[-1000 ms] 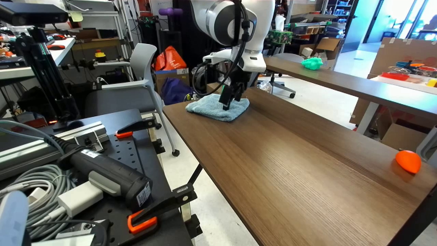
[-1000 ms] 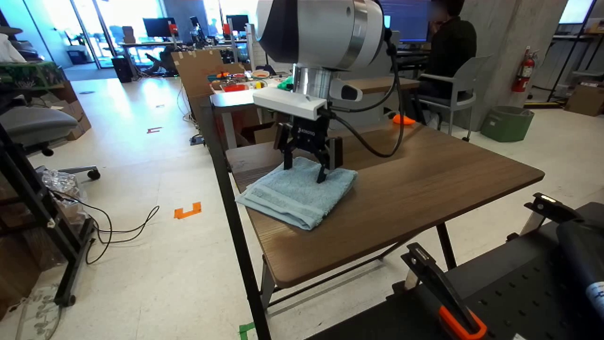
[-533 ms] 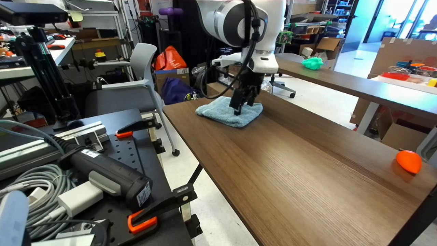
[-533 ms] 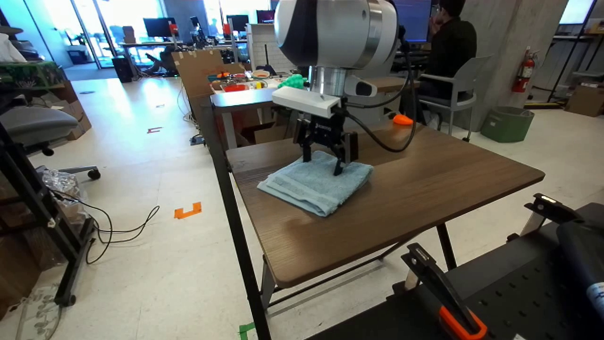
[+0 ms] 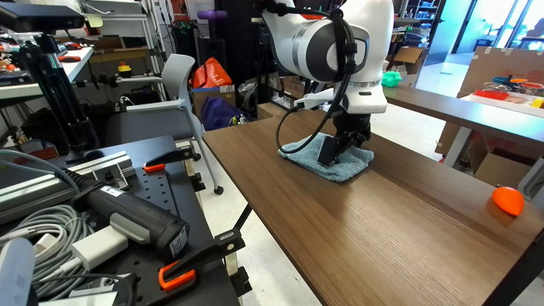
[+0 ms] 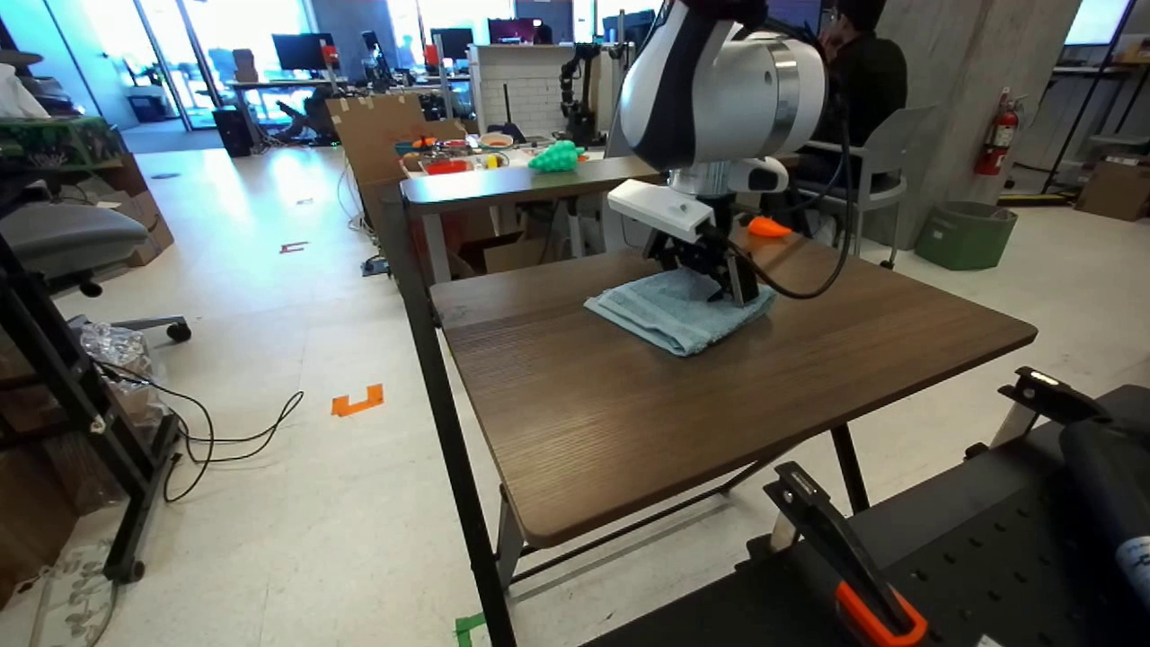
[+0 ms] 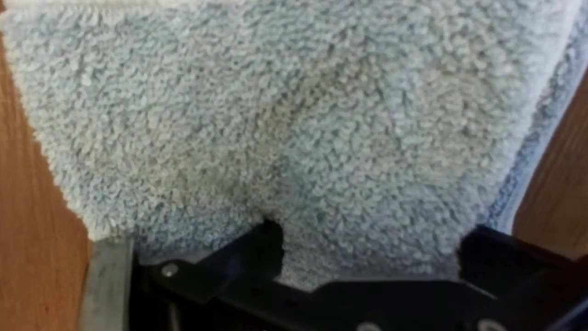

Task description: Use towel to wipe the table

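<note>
In both exterior views the towel (image 6: pixel 667 307) is lying right of centre on the desk (image 6: pixel 629 413), the jaws hiding part; along the wrist view's bottom, dark, cut off, they are standing wide against it.

Orange object (image 5: pixel 508 201), grey chair (image 5: pixel 163 120), green bin (image 6: pixel 961 241).

In both exterior views bkgd windows (image 6: pixel 247 22) are blown out & table (image 5: pixel 403 229) has a soft sheen. Wrist view's slightly blurry, w/ gripper (image 7: pixel 371 230) v. dark.
</note>
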`<act>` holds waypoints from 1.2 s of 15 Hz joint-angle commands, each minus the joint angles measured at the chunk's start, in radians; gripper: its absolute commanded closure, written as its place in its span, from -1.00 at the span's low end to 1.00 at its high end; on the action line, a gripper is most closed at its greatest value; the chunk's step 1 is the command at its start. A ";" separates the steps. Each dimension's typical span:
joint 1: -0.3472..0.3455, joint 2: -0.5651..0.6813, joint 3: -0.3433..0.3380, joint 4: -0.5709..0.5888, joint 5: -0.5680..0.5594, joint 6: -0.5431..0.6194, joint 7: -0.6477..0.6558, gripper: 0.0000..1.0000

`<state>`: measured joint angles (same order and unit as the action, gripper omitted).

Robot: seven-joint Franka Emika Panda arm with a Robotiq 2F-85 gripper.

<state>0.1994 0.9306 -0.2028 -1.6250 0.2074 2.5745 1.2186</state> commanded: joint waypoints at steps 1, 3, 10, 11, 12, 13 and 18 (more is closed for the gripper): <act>-0.077 0.058 0.085 0.072 -0.010 -0.016 -0.087 -1.00; -0.049 0.005 0.052 0.023 -0.014 -0.008 -0.047 -1.00; -0.132 0.118 0.187 0.224 0.135 0.052 -0.029 -1.00; -0.139 0.146 0.196 0.287 0.158 0.037 -0.005 -1.00; -0.149 0.173 0.208 0.336 0.181 0.035 0.015 -1.00; -0.157 0.194 0.215 0.384 0.199 0.028 0.041 -1.00; -0.153 0.325 0.214 0.574 0.203 0.018 0.192 -1.00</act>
<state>0.0545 1.1437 0.0022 -1.2144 0.3983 2.6212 1.3320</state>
